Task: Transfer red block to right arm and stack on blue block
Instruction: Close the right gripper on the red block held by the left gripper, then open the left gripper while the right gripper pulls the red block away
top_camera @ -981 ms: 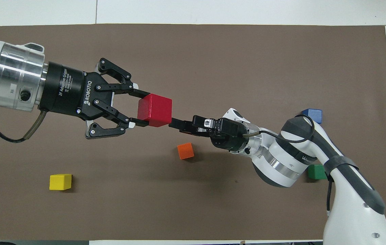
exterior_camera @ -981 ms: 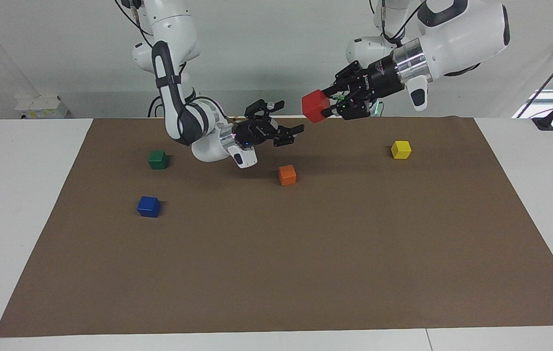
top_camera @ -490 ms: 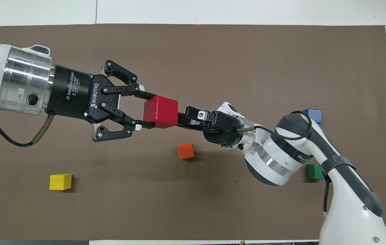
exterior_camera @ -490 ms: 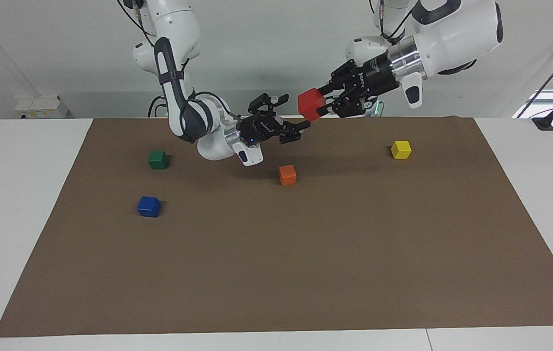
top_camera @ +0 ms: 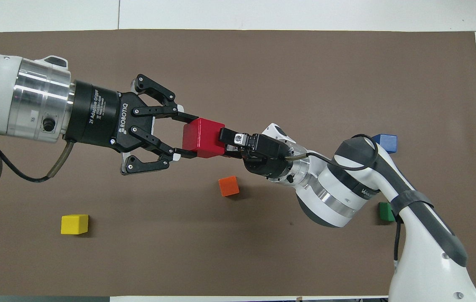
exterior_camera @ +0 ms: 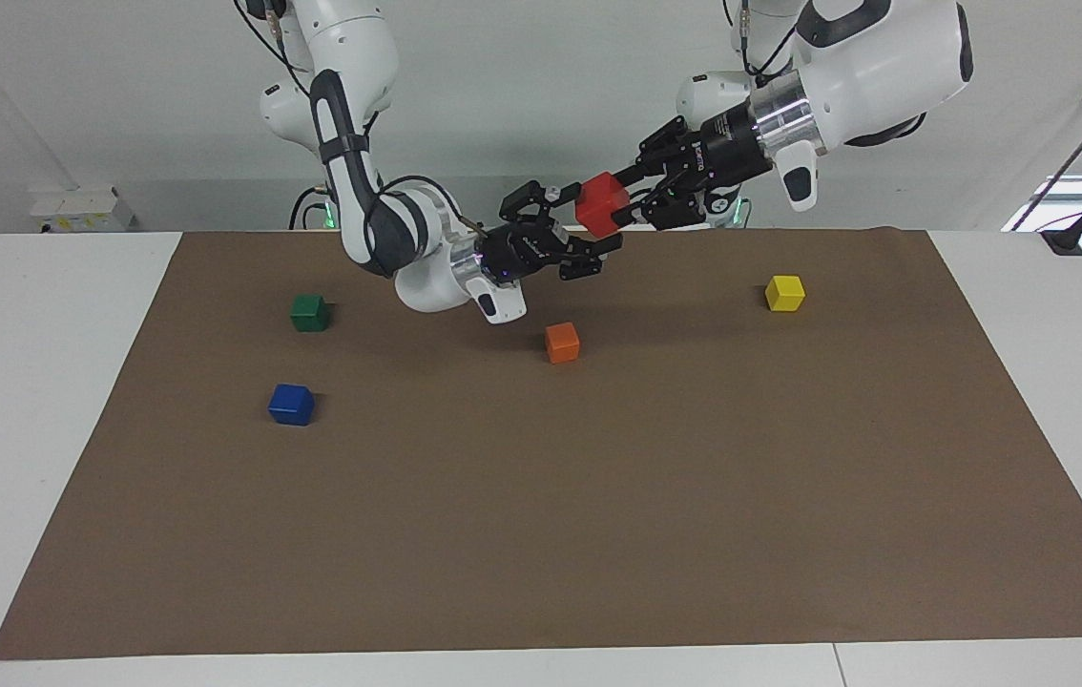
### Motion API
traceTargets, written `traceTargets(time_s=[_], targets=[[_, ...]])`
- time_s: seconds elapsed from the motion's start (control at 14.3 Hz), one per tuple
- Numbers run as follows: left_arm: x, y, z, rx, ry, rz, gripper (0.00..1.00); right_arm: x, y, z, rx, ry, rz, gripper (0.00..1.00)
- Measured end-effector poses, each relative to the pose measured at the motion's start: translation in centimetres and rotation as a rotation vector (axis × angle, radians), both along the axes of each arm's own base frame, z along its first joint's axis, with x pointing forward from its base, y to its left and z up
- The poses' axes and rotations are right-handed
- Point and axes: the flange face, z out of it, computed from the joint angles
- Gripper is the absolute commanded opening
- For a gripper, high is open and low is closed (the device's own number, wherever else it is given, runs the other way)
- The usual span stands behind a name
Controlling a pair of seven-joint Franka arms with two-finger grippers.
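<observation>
Facing view: the left gripper (exterior_camera: 619,206) clamps the red block (exterior_camera: 600,204) in mid-air above the mat's robot-side edge, presenting it sideways for a handover. The right gripper (exterior_camera: 589,240) stands spread, its fingers coming around the block. The blue block (exterior_camera: 291,404) sits on the mat toward the right arm's end.

Overhead view: the left gripper (top_camera: 189,135) grips two faces of the red block (top_camera: 202,137), leaving others free for the right gripper (top_camera: 224,143), released. The blue block (top_camera: 385,142) peeks past the right arm.

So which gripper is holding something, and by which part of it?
The left gripper holds the red block in the air, its fingertips pinching two opposite side faces. The right gripper is open around the block's free end and grips nothing yet.
</observation>
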Motion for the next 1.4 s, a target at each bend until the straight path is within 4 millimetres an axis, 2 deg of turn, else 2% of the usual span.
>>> traceTargets(time_s=[0.07,0.14,0.21,0.49,0.63,0.7,0.77,0.84,0.91,1.4], targets=[[-0.1,-0.3,0.0,0.000,-0.002,-0.001,0.04,0.1,0.0,0.1,-0.004,0.001,-0.003,0.68],[-0.1,-0.4,-0.1,0.000,-0.002,-0.002,0.04,0.2,0.0,0.1,-0.006,0.002,-0.004,0.25],[-0.2,-0.4,-0.2,0.000,-0.001,-0.002,0.04,0.2,0.1,0.0,-0.011,0.005,-0.007,0.00],[0.2,0.2,-0.5,0.001,-0.007,0.008,0.05,0.5,-0.1,0.4,-0.018,0.035,-0.005,0.00],[0.3,0.3,-0.5,-0.002,-0.010,0.013,0.09,0.6,-0.2,0.7,-0.026,0.045,-0.008,0.00],[0.3,0.3,-0.4,-0.003,-0.011,0.015,0.22,0.6,-0.2,0.8,-0.028,0.048,-0.008,0.00],[0.3,0.3,-0.4,-0.004,-0.013,0.016,0.44,0.6,-0.2,0.9,-0.028,0.048,-0.008,0.00],[0.3,0.3,-0.4,-0.004,-0.013,0.016,0.73,0.6,-0.2,0.9,-0.028,0.047,-0.008,0.00],[0.3,0.3,-0.3,-0.004,-0.014,0.017,0.98,0.7,-0.2,0.9,-0.028,0.047,-0.008,0.00],[-0.2,-0.2,0.0,-0.004,-0.017,0.008,1.00,0.9,0.0,1.2,-0.044,0.052,-0.019,0.00]])
